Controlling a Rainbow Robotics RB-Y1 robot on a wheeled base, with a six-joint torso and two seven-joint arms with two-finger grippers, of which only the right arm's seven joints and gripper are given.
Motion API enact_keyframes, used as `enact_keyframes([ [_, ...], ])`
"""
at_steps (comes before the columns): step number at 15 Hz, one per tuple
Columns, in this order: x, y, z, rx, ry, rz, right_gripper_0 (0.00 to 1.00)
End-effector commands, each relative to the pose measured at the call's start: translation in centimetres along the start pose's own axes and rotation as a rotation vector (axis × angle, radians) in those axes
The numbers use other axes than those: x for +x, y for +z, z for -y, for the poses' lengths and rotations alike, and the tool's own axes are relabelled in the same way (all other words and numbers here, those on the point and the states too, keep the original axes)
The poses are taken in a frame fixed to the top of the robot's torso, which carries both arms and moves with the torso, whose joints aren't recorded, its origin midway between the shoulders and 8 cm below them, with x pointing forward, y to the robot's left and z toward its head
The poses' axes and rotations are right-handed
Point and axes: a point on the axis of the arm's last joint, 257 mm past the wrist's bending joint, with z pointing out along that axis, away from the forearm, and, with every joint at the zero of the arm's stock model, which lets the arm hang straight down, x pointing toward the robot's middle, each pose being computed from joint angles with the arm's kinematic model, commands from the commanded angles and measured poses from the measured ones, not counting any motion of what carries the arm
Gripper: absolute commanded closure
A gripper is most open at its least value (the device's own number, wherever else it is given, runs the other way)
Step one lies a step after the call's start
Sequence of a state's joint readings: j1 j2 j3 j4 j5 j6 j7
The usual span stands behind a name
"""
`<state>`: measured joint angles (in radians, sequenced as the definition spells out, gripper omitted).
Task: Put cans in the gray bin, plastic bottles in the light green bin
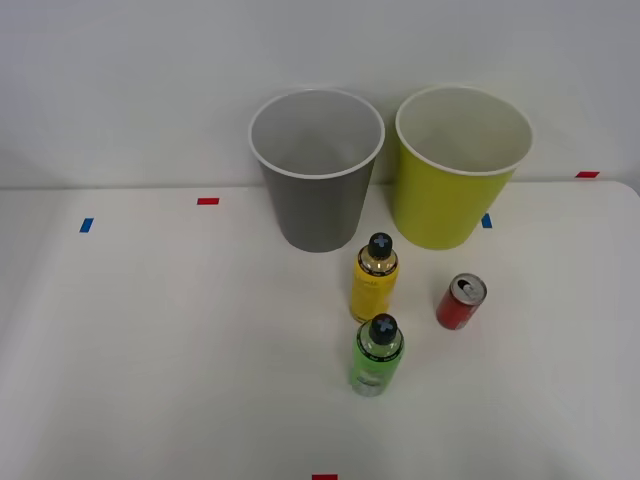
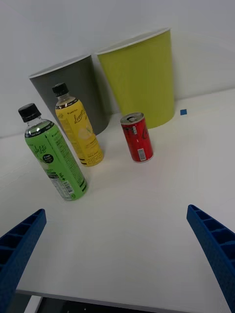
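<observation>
Both bins stand upright, mouths open, side by side at upper centre of the front view: the gray bin (image 1: 316, 170) left, the light green bin (image 1: 462, 166) right, seemingly ready for drops. Below them stand the yellow bottle (image 1: 374, 281), the green bottle (image 1: 377, 354) and the red can (image 1: 461, 302), unsorted. The wrist view adds labels and the right gripper (image 2: 117, 254), fingers spread wide and empty.

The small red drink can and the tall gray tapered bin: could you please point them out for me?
Small red drink can (image 2: 137, 138), right wrist view, on its red side wall.
Tall gray tapered bin (image 1: 318, 212), front view, on its gray outer wall below the white rim.
</observation>
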<state>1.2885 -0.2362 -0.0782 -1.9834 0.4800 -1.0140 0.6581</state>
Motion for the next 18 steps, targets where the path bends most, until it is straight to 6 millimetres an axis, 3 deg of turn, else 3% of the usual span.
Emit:
enact_keyframes([
  [1, 0.0, 0.0, 0.0, 0.0, 0.0, 0.0, 0.0],
  [18, 0.0, 0.0, 0.0, 0.0, 0.0, 0.0, 0.0],
])
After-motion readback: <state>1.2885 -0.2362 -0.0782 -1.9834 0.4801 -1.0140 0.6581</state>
